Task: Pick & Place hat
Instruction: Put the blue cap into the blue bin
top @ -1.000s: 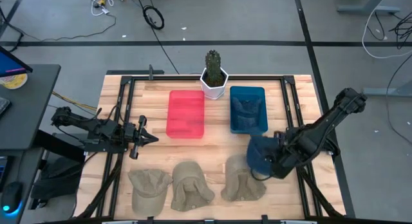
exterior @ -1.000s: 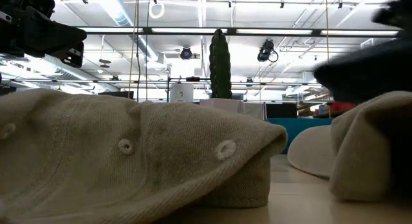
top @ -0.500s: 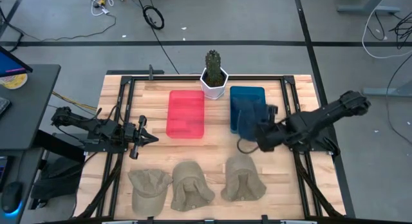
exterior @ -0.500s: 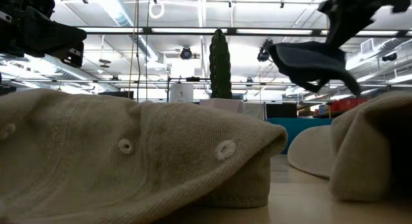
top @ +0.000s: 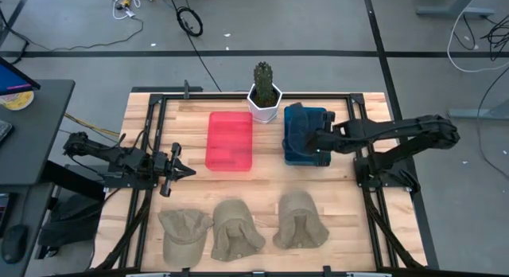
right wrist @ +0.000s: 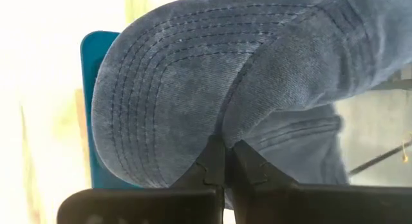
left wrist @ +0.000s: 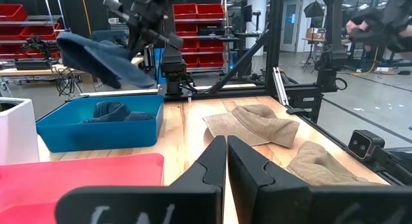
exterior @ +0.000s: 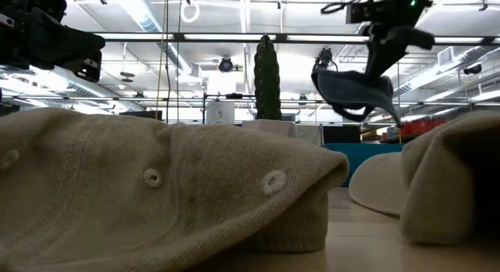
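A blue denim hat [top: 300, 126] hangs from my right gripper [top: 318, 142], which is shut on it above the blue bin [top: 291, 158]. The low view shows the hat [exterior: 351, 88] drooping under that gripper [exterior: 383, 39]. Another blue hat [left wrist: 109, 110] lies inside the bin [left wrist: 100, 130]. Three beige hats [top: 184, 229], [top: 235, 229], [top: 300, 221] rest flat on the table along its near edge. My left gripper [top: 176, 170] is shut and waits above the table's left side, touching nothing. My right gripper pinches the blue hat between its two fingers where the stitched brim meets the crown [right wrist: 222, 130]. The hat is lifted clear and hangs slack below the fingers [exterior: 381, 49], above the blue bin.
A red bin [top: 230, 140] sits left of the blue bin. A cactus in a white pot [top: 264, 95] stands at the far edge between them. Black frame rails [top: 155, 134] run along the table's sides. Bare wood [top: 262, 185] lies between the bins and the beige hats.
My right gripper has risen from beside the rightmost beige hat and swung toward the far edge and left, over the blue bin. The blue hat went with it, lifted clear of the table, and now hangs above the bin.
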Controlling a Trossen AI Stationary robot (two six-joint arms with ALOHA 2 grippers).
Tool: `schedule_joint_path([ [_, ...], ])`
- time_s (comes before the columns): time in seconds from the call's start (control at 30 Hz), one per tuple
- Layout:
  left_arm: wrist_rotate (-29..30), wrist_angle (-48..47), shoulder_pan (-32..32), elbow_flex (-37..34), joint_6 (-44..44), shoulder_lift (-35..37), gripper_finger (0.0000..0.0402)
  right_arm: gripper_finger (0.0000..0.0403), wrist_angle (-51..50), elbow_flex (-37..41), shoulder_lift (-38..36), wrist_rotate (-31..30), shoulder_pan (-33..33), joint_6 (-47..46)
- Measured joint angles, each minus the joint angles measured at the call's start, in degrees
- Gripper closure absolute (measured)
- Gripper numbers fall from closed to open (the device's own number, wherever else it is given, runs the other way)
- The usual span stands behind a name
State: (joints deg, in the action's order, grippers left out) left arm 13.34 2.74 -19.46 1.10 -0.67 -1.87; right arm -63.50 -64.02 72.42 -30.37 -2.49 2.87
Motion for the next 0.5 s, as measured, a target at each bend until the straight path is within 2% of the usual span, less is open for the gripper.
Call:
schedule_joint_path([
  [0.13, 0.0, 0.0, 0.0, 0.0, 0.0, 0.0, 0.0383, 0.0401, 6.4, 5.0, 0.0, 4.5, 2.4, 4.8],
  [0.37, 0.0, 0.0, 0.0, 0.0, 0.0, 0.0, 0.0383, 0.0401, 10.8, 13.3, 0.1, 5.8, 5.3, 5.1],
  [0.5, 0.0, 0.0, 0.0, 0.0, 0.0, 0.0, 0.0383, 0.0401, 19.3, 19.0, 0.0, 9.4, 6.4, 7.0],
])
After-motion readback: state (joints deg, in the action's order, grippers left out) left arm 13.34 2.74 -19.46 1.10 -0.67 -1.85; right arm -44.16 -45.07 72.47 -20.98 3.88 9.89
